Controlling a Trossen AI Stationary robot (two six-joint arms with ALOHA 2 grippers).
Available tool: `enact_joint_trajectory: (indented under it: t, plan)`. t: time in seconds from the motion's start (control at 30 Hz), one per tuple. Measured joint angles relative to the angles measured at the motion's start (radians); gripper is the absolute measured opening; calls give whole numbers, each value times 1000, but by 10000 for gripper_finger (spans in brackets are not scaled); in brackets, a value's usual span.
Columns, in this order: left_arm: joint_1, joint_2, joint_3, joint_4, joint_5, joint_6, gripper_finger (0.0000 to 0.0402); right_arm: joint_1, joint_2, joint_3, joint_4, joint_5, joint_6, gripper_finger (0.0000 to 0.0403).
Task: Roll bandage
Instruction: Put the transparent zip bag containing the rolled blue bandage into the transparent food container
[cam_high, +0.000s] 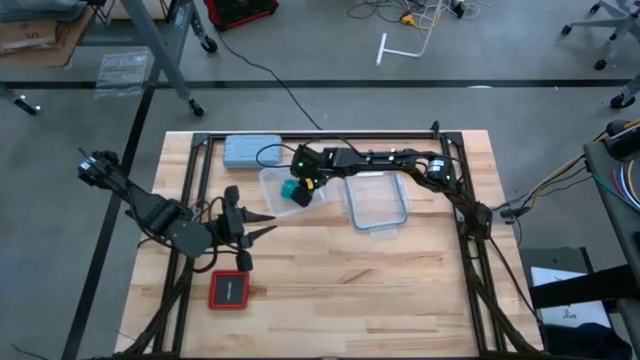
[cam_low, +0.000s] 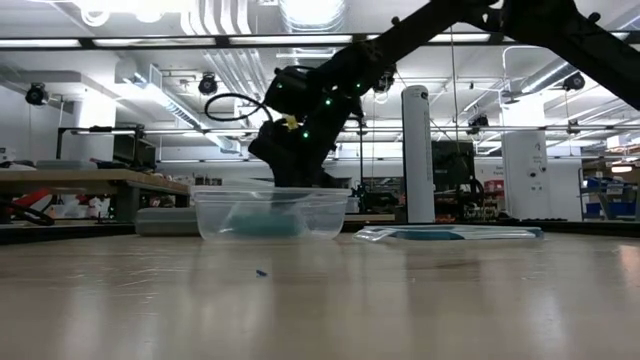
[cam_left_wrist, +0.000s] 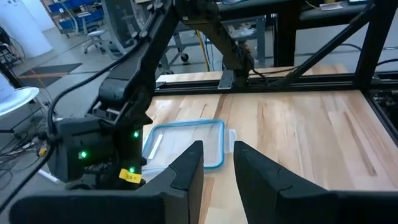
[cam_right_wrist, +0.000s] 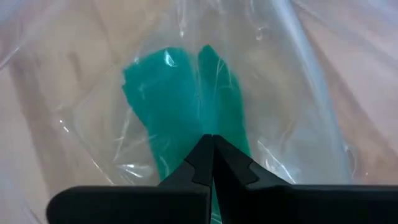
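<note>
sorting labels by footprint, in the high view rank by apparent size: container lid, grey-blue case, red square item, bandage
1. container lid, largest
2. grey-blue case
3. red square item, a little smaller than the case
4. bandage, smallest, though the right gripper over it hides part, so its full extent is unsure

bandage (cam_right_wrist: 186, 93) lower end hidden behind right gripper (cam_right_wrist: 211, 142) fingertips, bandage only a blurred teal smear through clear container (cam_low: 270, 212) wall in low view, left gripper (cam_left_wrist: 217, 152) base cut off by wrist picture's edge
</note>
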Motion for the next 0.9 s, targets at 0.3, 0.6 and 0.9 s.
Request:
enact_joint_trajectory:
  t: [0.3, 0.6, 0.9]
  plan:
    - [0, 2, 0, -8, 0, -2, 82, 0, -23, 1, -202, -90, 0, 0]
    - [0, 2, -3, -9, 0, -2, 77, 6, -129, 0, -228, -151, -12, 0]
    - [0, 2, -5, -8, 0, 0, 78, 36, -137, 1, -25, 31, -22, 0]
